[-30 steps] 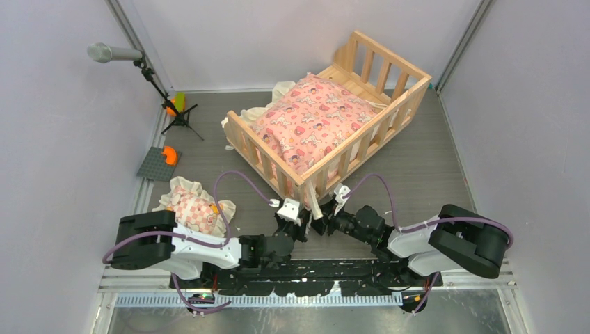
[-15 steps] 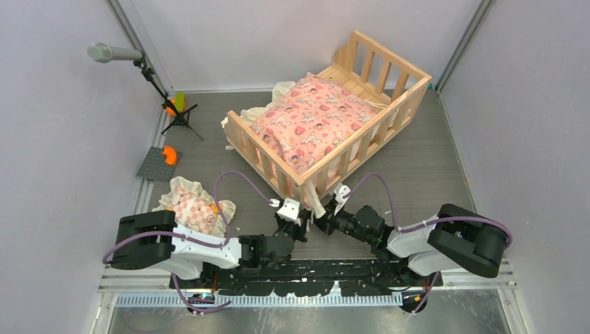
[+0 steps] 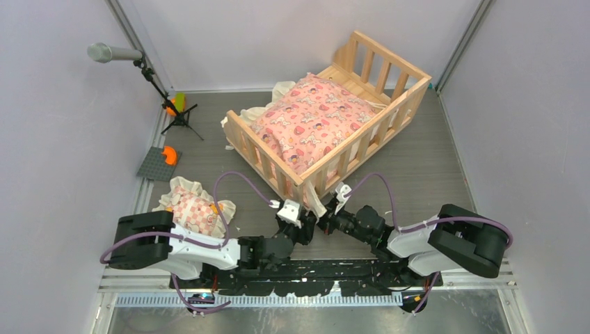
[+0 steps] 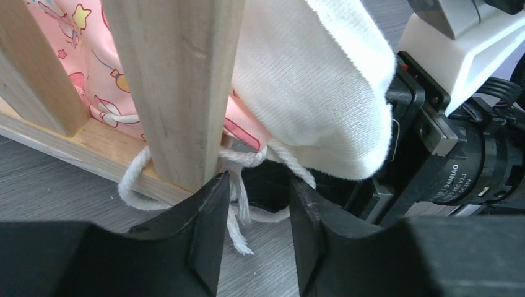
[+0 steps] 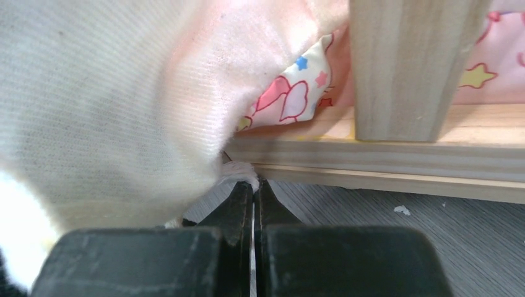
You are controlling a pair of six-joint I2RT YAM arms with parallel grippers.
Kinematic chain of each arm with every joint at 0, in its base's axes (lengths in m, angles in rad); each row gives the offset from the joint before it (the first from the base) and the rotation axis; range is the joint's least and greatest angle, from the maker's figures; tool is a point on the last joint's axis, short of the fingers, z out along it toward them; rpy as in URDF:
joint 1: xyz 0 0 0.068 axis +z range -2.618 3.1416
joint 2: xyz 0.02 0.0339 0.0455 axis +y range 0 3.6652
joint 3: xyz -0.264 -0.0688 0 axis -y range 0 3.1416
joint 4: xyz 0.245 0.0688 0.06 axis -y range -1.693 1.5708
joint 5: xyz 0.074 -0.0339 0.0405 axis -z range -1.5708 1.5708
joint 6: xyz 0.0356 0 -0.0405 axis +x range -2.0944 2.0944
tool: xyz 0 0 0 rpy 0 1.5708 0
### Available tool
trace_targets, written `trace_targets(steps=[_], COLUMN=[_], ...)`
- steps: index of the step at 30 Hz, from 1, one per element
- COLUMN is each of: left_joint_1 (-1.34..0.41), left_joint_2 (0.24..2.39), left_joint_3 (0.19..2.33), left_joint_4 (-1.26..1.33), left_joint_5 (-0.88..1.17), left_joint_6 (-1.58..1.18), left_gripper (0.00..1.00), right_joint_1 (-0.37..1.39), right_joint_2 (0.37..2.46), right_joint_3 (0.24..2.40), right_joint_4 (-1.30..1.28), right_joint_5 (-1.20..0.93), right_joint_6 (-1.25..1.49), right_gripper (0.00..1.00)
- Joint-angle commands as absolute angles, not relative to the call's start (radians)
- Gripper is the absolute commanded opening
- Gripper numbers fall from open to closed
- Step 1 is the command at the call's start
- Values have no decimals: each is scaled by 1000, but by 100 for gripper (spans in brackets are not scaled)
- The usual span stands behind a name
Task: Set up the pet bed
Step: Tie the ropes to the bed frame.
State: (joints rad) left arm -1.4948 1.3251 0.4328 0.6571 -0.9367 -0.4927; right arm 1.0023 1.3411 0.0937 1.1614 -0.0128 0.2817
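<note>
From above, the pet bed [image 3: 369, 129] lies diagonally on the tabletop [image 3: 431, 174], its long axis running away rightward. Its near corner is just ahead of my left hand [image 3: 303, 223] and right hand [image 3: 322, 223].

Left wrist: my left hand stands partly open astride the tie cord [image 4: 238, 213] beside the corner post [image 4: 179, 93].

Right wrist: my right hand is pinched shut at the cord's end.

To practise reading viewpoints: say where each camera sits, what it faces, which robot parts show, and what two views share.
Top external: above and behind the bases, looking down on the pet bed; the left arm and right arm show.
Left wrist: low by the bed's corner post, facing the white cord; open left end effector and the right arm show.
Right wrist: low, facing the bed's base rail; shut right end effector shows.
Both wrist views share the cream frill.
</note>
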Motion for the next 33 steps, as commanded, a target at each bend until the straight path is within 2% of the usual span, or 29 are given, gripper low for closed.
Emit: trace_targets(steps=[1, 7, 15, 23, 27, 33], left_joint_1=[-1480, -1480, -1480, -1480, -1480, -1486], left_joint_2=[1279, 1246, 1221, 1199, 1197, 1238], left_joint_3=[430, 422, 412, 387, 366, 342], left_joint_4=[637, 620, 627, 623, 624, 670], left_joint_5=[-1038, -1041, -980, -928, -878, -764], left_joint_6=[-488, -486, -463, -456, -460, -435], left_gripper=[46, 54, 55, 30, 25, 26], right_joint_1=[1008, 1008, 1008, 1008, 1008, 1008], right_joint_2=[1296, 1203, 1076, 1039, 1034, 1026], right_joint_3=[101, 96, 125, 132, 136, 145], right_joint_4=[1213, 1074, 847, 770, 770, 769], right_joint_5=[65, 154, 224, 247, 240, 226], right_joint_6=[314, 372, 418, 454, 458, 479], right_gripper=[0, 0, 0, 0, 0, 0])
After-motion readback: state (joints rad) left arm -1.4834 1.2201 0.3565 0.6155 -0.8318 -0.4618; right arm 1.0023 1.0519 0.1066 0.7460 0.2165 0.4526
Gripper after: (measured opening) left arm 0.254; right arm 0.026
